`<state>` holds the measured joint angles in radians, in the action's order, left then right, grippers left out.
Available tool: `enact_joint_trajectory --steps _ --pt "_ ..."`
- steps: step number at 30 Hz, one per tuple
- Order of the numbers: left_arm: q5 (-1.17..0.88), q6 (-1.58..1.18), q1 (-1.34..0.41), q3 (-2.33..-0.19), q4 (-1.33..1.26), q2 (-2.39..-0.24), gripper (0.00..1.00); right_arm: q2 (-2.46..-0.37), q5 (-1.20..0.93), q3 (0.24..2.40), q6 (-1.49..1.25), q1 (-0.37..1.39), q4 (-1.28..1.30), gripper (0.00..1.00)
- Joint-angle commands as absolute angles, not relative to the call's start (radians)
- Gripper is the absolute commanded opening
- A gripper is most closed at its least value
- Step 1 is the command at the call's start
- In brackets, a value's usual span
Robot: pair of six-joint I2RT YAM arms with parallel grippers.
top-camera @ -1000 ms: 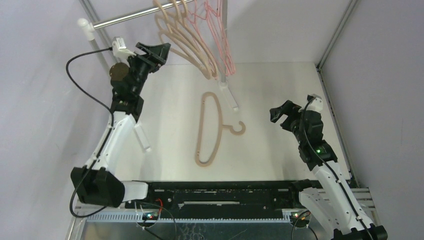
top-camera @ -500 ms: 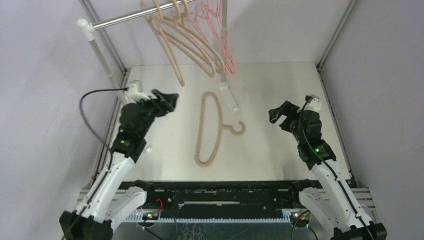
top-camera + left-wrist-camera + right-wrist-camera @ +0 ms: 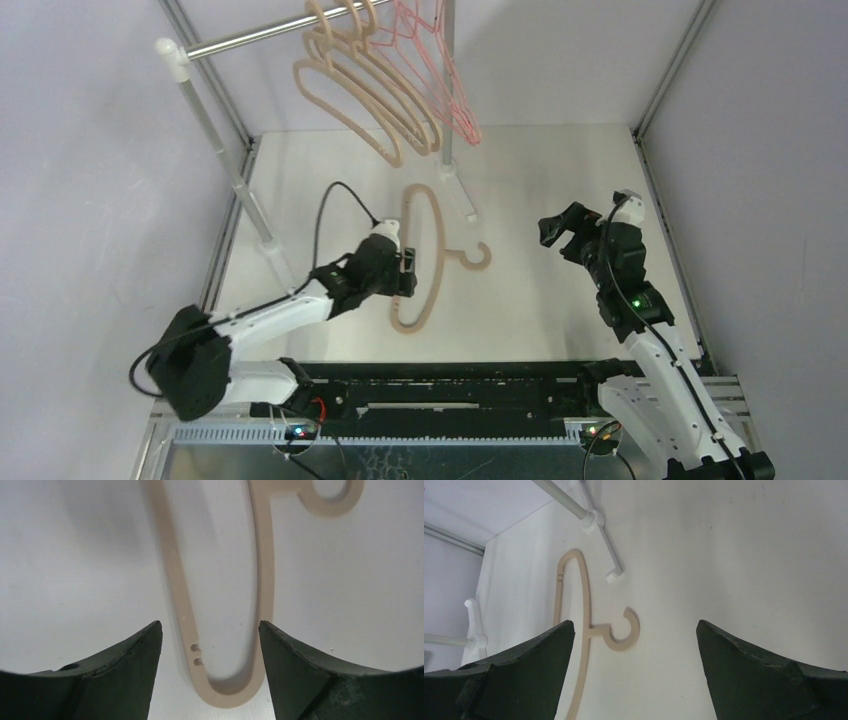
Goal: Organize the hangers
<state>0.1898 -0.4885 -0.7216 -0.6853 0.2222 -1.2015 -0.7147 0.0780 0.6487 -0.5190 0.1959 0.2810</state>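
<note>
One beige hanger lies flat on the white table, its hook pointing right. My left gripper is low at its left side, open. In the left wrist view the open gripper has the hanger's rounded end between its fingers, not gripped. Several beige hangers and pink-red wire hangers hang on the silver rail. My right gripper is open and empty, right of the hook; in the right wrist view the lying hanger is ahead of it on the left.
The rack's white posts stand at back left and centre, with a white foot on the table just behind the lying hanger. Grey walls and metal frame bars close in the table on three sides.
My left arm came down from beside the rail at upper left to just above the lying hanger. The hanging beige hangers swung. The right arm has not moved.
</note>
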Motion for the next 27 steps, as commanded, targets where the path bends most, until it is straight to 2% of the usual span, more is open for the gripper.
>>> enact_joint_trajectory --steps 1,7,17,20,27 --pt "0.276 -0.494 -0.831 -0.755 0.187 -1.352 0.75 -0.719 0.088 0.651 -0.513 0.195 0.253 1.00" --pt "0.288 -0.505 -0.901 -0.828 0.125 -1.565 0.72 -0.723 0.083 0.652 -0.508 0.194 0.247 1.00" --pt "0.325 -0.465 -0.905 -0.892 0.077 -1.701 0.71 -0.742 0.094 0.649 -0.506 0.192 0.256 1.00" --pt "0.328 -0.465 -0.905 -0.896 0.065 -1.741 0.68 -0.747 0.094 0.645 -0.505 0.193 0.253 1.00" --pt "0.327 -0.453 -0.927 -0.860 0.057 -1.813 0.23 -0.744 0.098 0.639 -0.507 0.190 0.250 1.00"
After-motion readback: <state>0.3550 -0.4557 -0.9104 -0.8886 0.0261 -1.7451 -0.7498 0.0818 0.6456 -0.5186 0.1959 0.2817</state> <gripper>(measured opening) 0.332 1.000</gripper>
